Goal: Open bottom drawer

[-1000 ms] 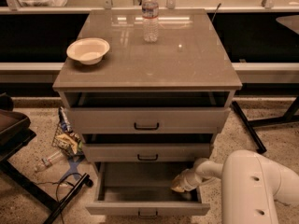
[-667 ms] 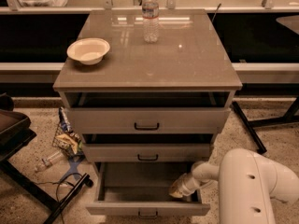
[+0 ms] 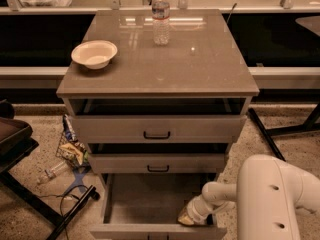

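The bottom drawer [image 3: 150,204] of the grey-beige cabinet is pulled far out; its plain grey tray shows and its front runs along the lower edge of the view. The two drawers above it, the middle drawer [image 3: 158,163] and the top drawer [image 3: 158,129], stand slightly out, each with a dark bar handle. My gripper [image 3: 186,217] is at the end of the white arm, down inside the bottom drawer's tray at its right front corner.
A white bowl [image 3: 94,53] and a clear water bottle [image 3: 160,17] stand on the cabinet top [image 3: 200,64]. Litter and a wire basket [image 3: 70,151] lie on the floor at the left, by a dark chair [image 3: 15,144]. Black stand legs [image 3: 265,134] cross the floor at the right.
The arm has shifted slightly left and toward the camera; the gripper stays in the bottom drawer's right front corner. The drawer looks a little farther out than before.
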Action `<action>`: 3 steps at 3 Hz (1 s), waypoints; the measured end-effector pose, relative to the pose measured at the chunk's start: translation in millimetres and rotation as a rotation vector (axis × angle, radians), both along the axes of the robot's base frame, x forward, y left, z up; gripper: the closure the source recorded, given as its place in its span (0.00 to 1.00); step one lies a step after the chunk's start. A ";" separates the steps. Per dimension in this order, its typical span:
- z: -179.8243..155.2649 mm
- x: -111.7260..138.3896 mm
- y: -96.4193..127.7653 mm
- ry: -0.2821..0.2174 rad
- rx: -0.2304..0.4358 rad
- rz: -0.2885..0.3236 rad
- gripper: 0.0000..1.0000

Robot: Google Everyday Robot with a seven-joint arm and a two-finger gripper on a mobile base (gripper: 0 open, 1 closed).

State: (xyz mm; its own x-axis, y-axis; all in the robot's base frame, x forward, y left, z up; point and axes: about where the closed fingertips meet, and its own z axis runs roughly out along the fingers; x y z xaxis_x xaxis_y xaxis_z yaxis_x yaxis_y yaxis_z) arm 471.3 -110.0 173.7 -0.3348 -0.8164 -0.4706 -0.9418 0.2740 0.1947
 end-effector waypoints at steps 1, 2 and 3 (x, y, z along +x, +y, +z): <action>3.1 -12.8 5.4 0.013 0.001 0.014 1.00; 16.4 -63.5 23.5 0.069 0.003 0.078 1.00; 16.5 -63.3 23.5 0.069 0.004 0.078 1.00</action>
State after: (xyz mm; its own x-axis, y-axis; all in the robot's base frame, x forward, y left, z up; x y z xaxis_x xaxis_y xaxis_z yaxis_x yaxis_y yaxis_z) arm 408.0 -86.5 190.2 -0.3020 -0.8397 -0.4513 -0.9445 0.1994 0.2611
